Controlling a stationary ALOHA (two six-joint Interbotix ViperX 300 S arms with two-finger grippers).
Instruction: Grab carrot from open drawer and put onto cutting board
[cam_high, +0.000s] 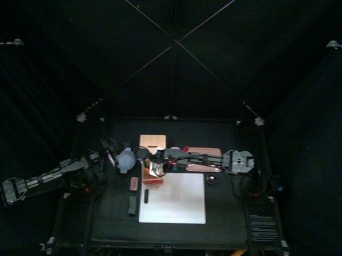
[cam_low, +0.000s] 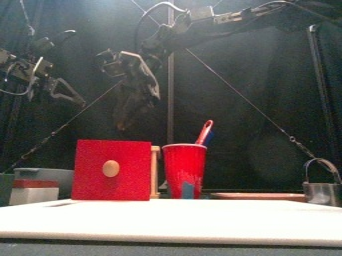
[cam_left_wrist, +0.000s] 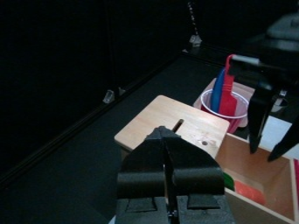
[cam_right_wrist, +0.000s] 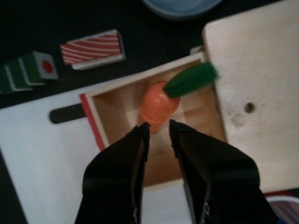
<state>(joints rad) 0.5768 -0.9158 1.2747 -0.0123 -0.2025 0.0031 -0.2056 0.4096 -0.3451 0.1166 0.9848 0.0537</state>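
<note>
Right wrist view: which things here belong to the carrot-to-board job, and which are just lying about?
Job:
carrot, orange with a green top, inside the open drawer
cutting board, white, beside the drawer
right gripper, jaws apart just over the carrot

Lying about:
red-and-white striped block
green block
red cup

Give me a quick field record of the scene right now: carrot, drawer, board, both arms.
carrot: orange with a green top, lying inside the open drawer
drawer: pulled out of the tan wooden box, red front panel
cutting board: white, nothing on it
right gripper: above the drawer, jaws apart either side of the carrot's near end, not gripping yet
left gripper: held off beside the box, jaws together
</note>
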